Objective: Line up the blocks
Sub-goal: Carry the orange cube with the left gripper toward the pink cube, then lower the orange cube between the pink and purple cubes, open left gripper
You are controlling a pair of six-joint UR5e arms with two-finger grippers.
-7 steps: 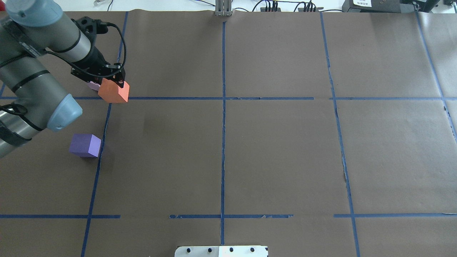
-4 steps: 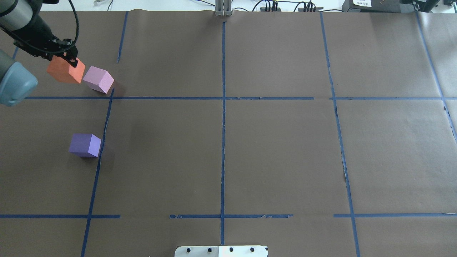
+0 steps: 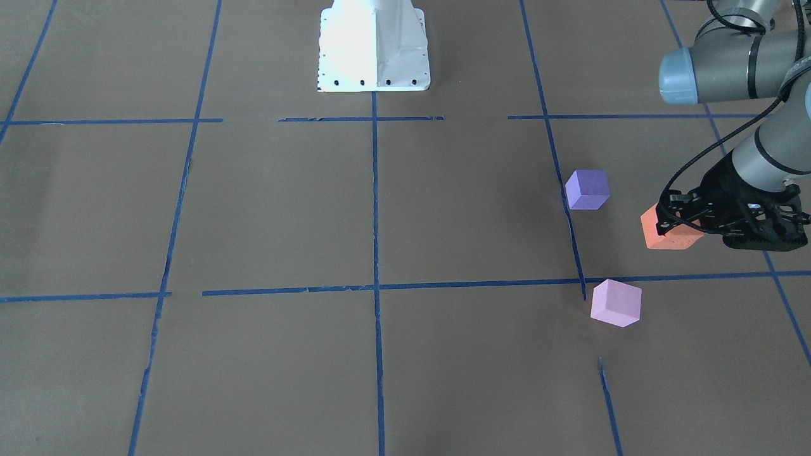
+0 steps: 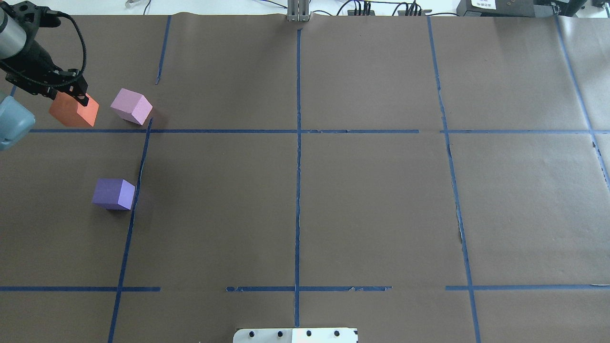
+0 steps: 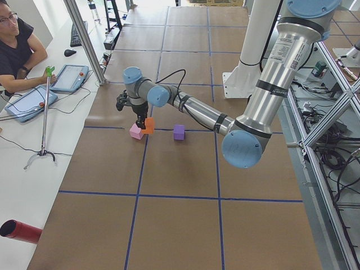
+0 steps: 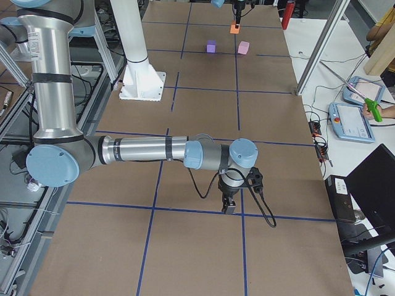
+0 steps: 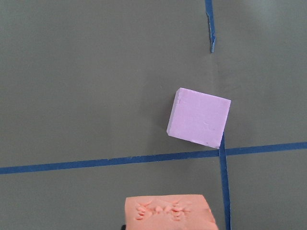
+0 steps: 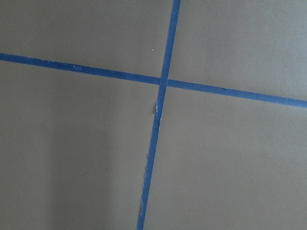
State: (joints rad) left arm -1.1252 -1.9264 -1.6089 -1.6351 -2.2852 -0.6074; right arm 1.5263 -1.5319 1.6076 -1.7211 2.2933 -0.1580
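1. Orange, pink and purple: I count three blocks, one of each colour, all in the left part of the overhead view. I also count two arms.
2. The orange block (image 4: 74,112) sits at the upper left edge of that view, clamped between the left jaws, which are closed onto two of its opposite sides. It looks lifted off the tabletop (image 4: 371,200). In the left wrist view its top face is pitted with small dents and its edges run square to the frame.
3. The pink block (image 4: 132,106) rests just right of the orange one, apart from it and just above the horizontal tape line (image 4: 228,131). It is turned slightly against the grid, and one lower corner touches the tape crossing.
4. The purple block (image 4: 113,194) lies lower down, well apart from the other two. Its right side is against a vertical tape strip (image 4: 133,209) and its edges are roughly parallel to that strip.
5. All three are cubes, so I see no long axis on any of them.
6. The right arm (image 6: 148,150) reaches low over a tape crossing at the lower centre of the right-side view. I cannot tell whether the right jaws are parted or closed.
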